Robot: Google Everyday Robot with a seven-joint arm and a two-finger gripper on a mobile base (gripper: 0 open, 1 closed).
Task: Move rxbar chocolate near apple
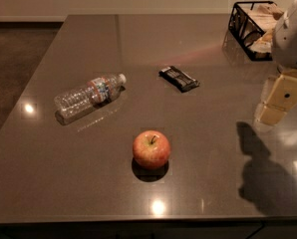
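Observation:
The rxbar chocolate [179, 78] is a small flat bar in a shiny black wrapper, lying at an angle on the dark table past its middle. The apple [151, 149] is red with a yellowish blush and a short dark stem, and stands upright nearer the front edge, well apart from the bar. My gripper [278, 103] hangs from the white arm at the right edge of the view, above the table. It is to the right of the bar, some way off, and holds nothing that I can see.
A clear plastic water bottle [88, 97] lies on its side left of the bar. A black wire basket [250, 26] with pale packets stands at the back right, behind the arm. The table's left edge [24, 98] drops to dark floor.

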